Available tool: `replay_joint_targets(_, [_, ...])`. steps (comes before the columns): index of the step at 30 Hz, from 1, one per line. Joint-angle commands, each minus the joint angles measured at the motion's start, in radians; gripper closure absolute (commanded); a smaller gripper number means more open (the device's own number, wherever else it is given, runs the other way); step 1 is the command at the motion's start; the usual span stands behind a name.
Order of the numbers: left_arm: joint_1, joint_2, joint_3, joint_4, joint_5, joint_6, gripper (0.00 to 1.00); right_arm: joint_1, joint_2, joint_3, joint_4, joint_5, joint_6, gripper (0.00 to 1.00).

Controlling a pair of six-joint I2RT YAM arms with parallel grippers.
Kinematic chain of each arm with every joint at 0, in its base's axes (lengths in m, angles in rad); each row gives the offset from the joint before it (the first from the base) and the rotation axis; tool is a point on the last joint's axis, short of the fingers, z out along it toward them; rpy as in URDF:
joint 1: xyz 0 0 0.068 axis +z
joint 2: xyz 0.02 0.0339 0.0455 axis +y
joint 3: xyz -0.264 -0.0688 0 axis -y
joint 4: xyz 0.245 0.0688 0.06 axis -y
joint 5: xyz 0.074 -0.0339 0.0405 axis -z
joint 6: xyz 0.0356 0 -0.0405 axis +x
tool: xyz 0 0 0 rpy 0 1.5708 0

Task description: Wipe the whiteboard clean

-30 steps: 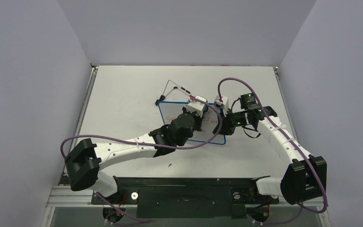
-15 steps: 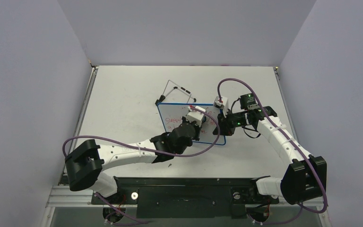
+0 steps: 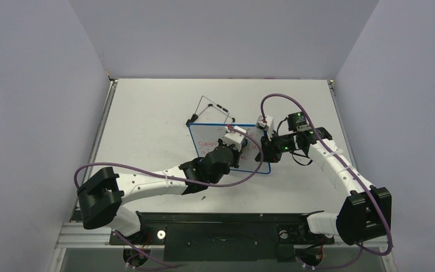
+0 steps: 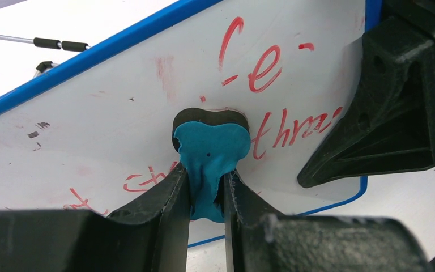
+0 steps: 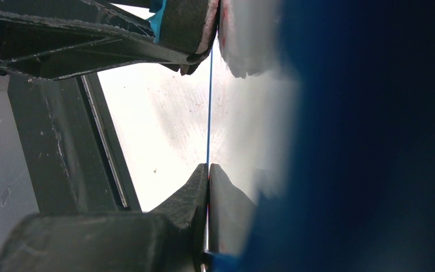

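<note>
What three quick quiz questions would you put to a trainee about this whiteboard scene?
1. True or false: the left tool holds a blue eraser against the whiteboard.
2. Pick one: the writing on the board is A) green, B) red, C) black.
3. Fill in: the right tool is shut on the whiteboard's ____.

Key: 1 true; 2 B; 3 edge.
</note>
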Motion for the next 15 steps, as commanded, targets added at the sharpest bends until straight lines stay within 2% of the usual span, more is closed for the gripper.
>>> replay_joint_targets(1, [0.014, -0.016, -0.036, 0.092, 0.043, -0.048, 1.00, 0.031, -0.007, 0.017, -0.086, -0.031, -0.066, 1.00])
replay_joint_targets(8, [0.013, -0.026, -0.045, 0.096, 0.046, -0.041, 1.00, 0.031, -0.002, 0.016, -0.088, -0.031, -0.068, 1.00])
replay_joint_targets(15, [0.012, -0.026, 0.061, 0.075, 0.047, 0.036, 1.00, 0.031, -0.002, 0.016, -0.087, -0.030, -0.068, 1.00])
